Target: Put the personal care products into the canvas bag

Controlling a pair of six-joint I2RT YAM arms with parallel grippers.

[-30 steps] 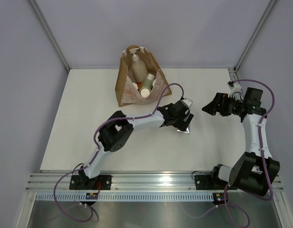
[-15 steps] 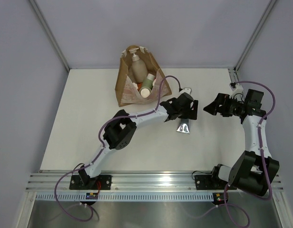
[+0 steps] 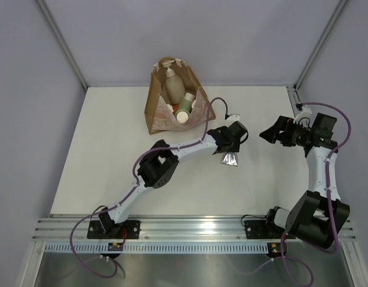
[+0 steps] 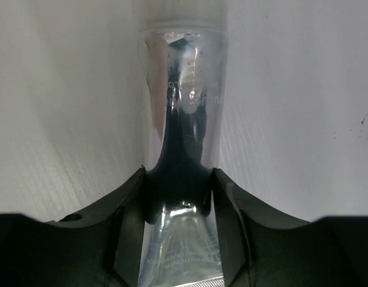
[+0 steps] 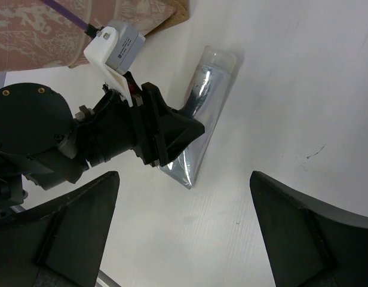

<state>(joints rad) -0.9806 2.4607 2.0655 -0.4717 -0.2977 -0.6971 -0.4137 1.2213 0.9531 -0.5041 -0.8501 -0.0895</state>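
Silver tube (image 4: 183,107) looks flat on the white table (image 3: 112,137), just right of the canvas bag (image 3: 161,116). Left hand (image 4: 179,197) is closing on the tube's lower half. Right hand (image 3: 269,133) hovers nearby, fingers wide apart. Bottles (image 3: 175,89) sit inside the bag.

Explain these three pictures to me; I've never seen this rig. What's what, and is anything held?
The wide picture looks down from above on two robot arms bolted at the near edge of the table. The other two come from cameras on the wrists, so each shows its own black fingers. The canvas bag stands at the back with bottles already in it. The left gripper is closing on the silver-blue tube, which seems to lie on the table. The right gripper is open and empty, off to the side.
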